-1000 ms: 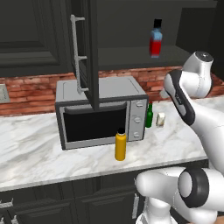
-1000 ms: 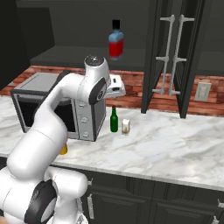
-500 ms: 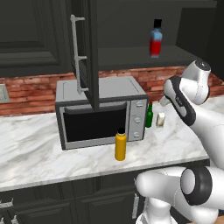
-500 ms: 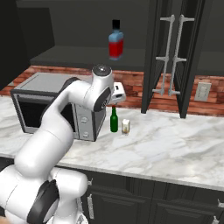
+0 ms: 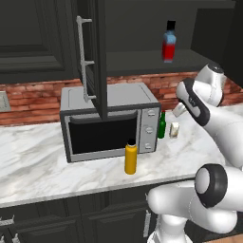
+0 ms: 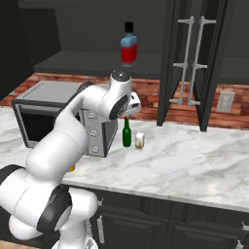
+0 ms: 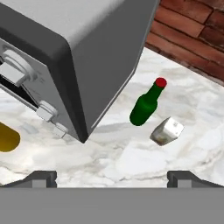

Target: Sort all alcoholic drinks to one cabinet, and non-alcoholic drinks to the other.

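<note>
1. My jaws stand spread wide with nothing between them, above the white marble surface (image 6: 185, 160).
2. The slim dark-green glass bottle with a red cap (image 7: 147, 105) stands near the surface's back edge, just beside the grey microwave oven (image 5: 109, 121); the small pale cream container (image 7: 166, 131) is just beside it, apart.
3. Open marble lies to the container's right.
4. The yellow-orange cylindrical bottle (image 5: 131, 157) stands near the front edge, cut off in my hand view.
5. The flat-sided blue-and-red bottle (image 6: 129, 46) sits on the open cabinet shelf (image 6: 78, 63).
</note>
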{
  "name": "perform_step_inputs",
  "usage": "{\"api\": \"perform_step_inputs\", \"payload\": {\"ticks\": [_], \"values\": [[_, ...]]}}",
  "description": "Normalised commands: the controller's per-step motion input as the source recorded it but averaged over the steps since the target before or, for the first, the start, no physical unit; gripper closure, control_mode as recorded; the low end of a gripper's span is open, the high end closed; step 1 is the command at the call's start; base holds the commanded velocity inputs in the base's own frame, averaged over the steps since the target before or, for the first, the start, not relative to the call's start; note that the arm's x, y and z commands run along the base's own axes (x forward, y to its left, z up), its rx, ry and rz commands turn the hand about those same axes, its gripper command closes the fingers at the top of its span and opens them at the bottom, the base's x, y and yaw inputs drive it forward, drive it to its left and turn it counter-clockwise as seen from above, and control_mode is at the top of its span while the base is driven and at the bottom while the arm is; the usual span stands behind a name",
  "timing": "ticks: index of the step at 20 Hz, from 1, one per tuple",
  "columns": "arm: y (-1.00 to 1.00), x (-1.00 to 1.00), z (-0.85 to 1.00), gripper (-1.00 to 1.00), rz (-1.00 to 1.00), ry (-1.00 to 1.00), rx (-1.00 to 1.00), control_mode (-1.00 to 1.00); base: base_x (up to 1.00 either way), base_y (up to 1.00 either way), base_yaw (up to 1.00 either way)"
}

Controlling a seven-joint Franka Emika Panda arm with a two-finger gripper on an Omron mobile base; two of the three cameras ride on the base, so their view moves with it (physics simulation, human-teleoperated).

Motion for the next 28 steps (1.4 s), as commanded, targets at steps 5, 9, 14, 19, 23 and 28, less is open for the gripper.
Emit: {"api": "perform_step_inputs", "payload": {"ticks": [5,9,14,19,23,28], "values": [[-0.05,0.13,-0.13,-1.0,0.08,0.07,0.0,-1.0,0.0,0.0,0.0],[-0.08,0.11,-0.16,-1.0,0.06,0.01,0.0,-1.0,0.0,0.0,0.0],[-0.06,0.07,-0.14,-1.0,0.06,0.0,0.0,-1.0,0.0,0.0,0.0],[0.0,0.06,-0.07,-1.0,0.05,0.0,0.0,-1.0,0.0,0.0,0.0],[0.0,0.04,-0.01,-1.0,0.03,0.0,0.01,-1.0,0.0,0.0,0.0],[0.0,0.15,-0.06,-1.0,0.01,0.0,0.01,-1.0,0.0,0.0,0.0]]}}
